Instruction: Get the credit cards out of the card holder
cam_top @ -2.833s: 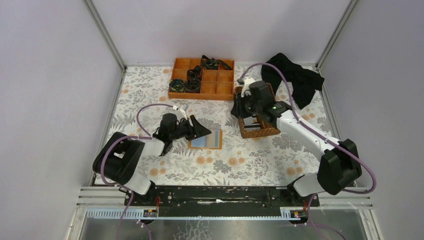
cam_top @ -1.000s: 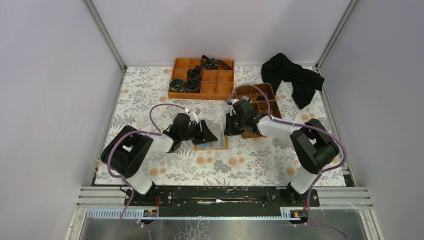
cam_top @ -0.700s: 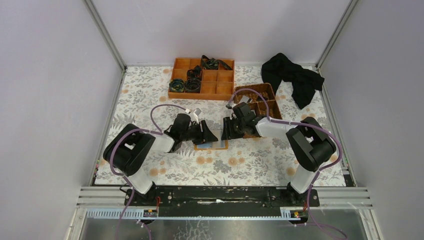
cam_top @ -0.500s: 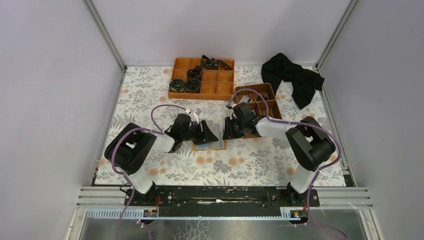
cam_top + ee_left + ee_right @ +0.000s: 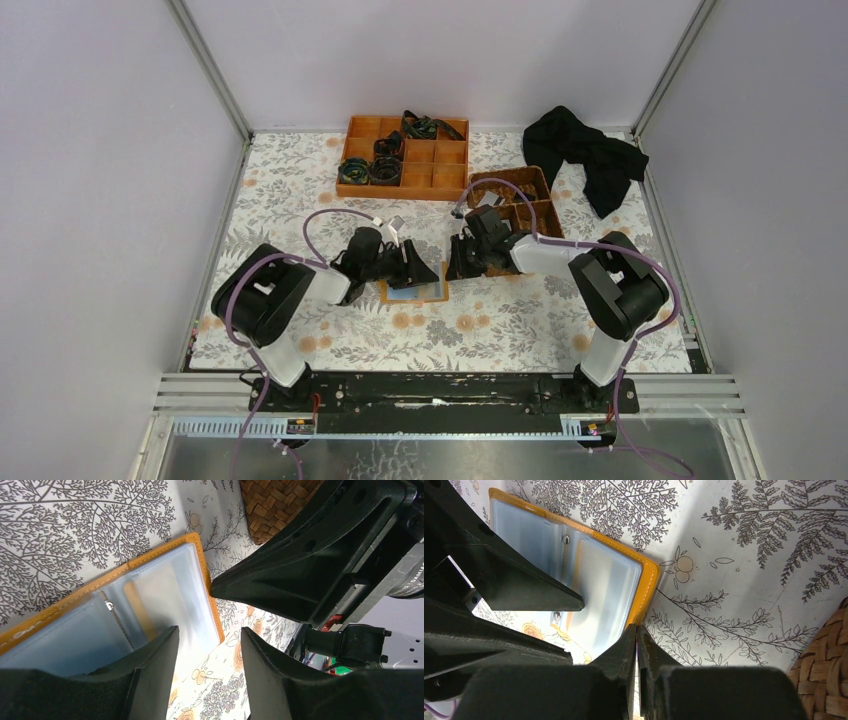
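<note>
While the card holder lies open, pale inside up, on the floral table cover between the two arms, we see the left gripper with a middling gap between its jaws. It hangs over the holder's clear sleeves with nothing in it. One finger lies across the plastic, but we cannot tell if it touches. The right gripper has its jaws pressed together, tips right at the holder's orange rim on the side toward the wicker basket. We cannot tell whether it pinches the rim or a card. Compared with the earliest frame, the right arm was up over the basket and is now down low beside the holder. The left gripper has shifted right and covers more of the holder, and the holder sits slightly nearer the arm bases.
</note>
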Robot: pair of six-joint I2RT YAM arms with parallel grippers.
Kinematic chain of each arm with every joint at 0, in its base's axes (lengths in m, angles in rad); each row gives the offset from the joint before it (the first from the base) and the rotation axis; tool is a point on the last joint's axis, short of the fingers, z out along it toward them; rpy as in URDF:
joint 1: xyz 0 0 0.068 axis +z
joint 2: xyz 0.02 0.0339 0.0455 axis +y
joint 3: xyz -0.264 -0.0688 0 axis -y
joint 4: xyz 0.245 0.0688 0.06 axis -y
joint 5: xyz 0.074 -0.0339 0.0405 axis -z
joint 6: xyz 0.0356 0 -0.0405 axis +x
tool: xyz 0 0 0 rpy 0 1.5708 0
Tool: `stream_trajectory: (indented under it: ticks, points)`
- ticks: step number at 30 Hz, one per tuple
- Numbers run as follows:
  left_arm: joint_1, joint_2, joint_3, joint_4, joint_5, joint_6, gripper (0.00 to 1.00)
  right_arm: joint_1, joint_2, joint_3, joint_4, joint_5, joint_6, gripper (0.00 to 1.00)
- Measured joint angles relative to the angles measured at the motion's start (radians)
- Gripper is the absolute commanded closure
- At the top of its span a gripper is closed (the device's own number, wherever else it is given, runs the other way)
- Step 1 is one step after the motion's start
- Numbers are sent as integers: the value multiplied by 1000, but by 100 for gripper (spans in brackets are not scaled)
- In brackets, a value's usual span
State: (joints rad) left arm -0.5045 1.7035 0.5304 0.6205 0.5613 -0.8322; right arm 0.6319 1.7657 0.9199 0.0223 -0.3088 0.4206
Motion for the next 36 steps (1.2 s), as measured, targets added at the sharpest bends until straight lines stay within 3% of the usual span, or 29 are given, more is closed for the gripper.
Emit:
stream_trajectory:
  ticks: [5,15,21,29,36]
  points:
    - [0,-48,-14,-32,-16,5,44,0,-3,0,-9,11,-5,90]
    - [0,-310,-75,-234,-217,85,46,0,-8,14,-22,16,-18,91]
    - [0,-314,-111,-333,-300,111,47,2,-15,31,-32,15,-23,88]
    - [-1,-298,-104,-322,-322,127,47,13,-19,42,-31,2,-23,78]
    - [-2,-266,-100,-274,-308,126,48,17,11,48,-15,-8,-22,81]
